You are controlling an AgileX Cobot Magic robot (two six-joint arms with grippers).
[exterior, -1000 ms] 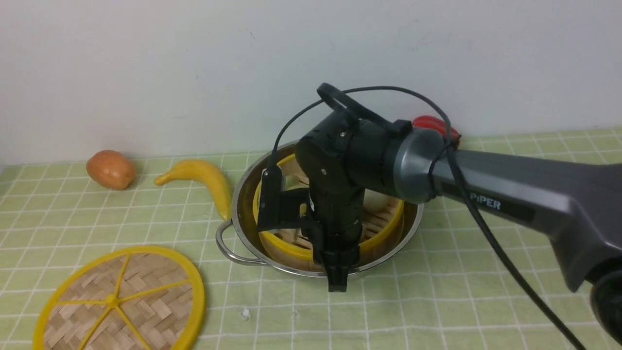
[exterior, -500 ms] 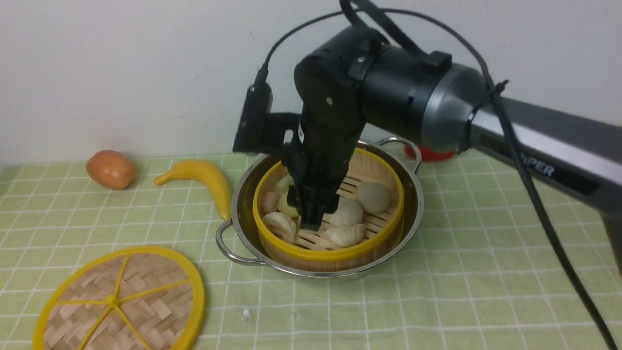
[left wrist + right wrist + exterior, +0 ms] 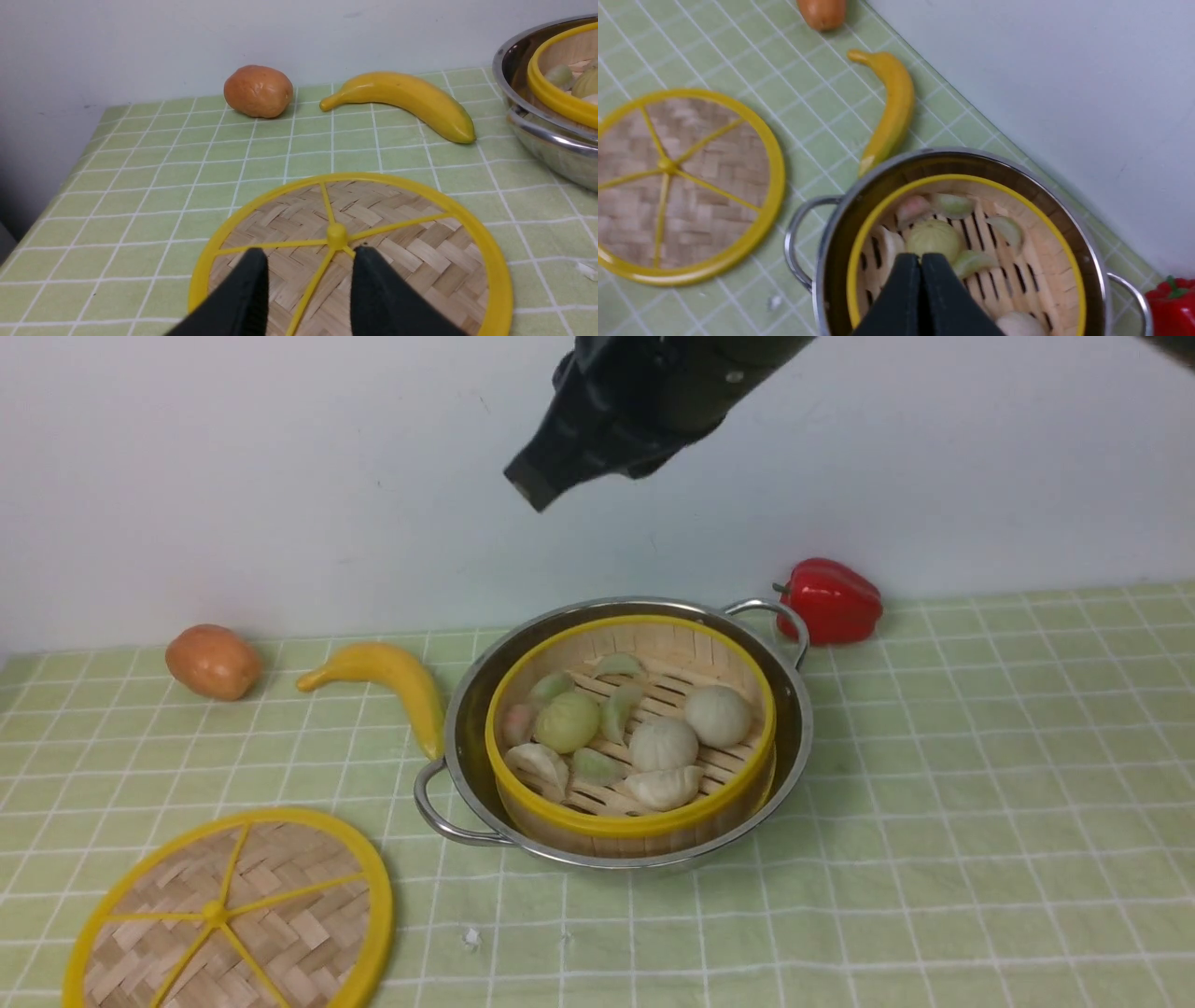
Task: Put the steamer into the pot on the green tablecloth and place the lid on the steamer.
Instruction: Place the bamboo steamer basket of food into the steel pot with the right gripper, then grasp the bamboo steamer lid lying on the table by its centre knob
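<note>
Steamer [image 3: 635, 822] already set in pot [image 3: 804, 728]; lid [image 3: 280, 905] left to place. Left gripper [image 3: 308, 261] spread, nothing pinched; right gripper [image 3: 920, 261] pressed together, empty.

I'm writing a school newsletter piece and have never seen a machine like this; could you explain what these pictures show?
You're looking at a robot with two arms. The front picture is taken from between them: the black shape up top is the right arm. The other two come from cameras on each wrist.

On the green tablecloth stands a steel pot with the bamboo steamer of toy dumplings inside. A flat woven lid lies to its left. Behind are a banana, a brown potato-like thing and a red pepper.

Neither gripper holds anything: the left is open near the lid, the right shut.
</note>
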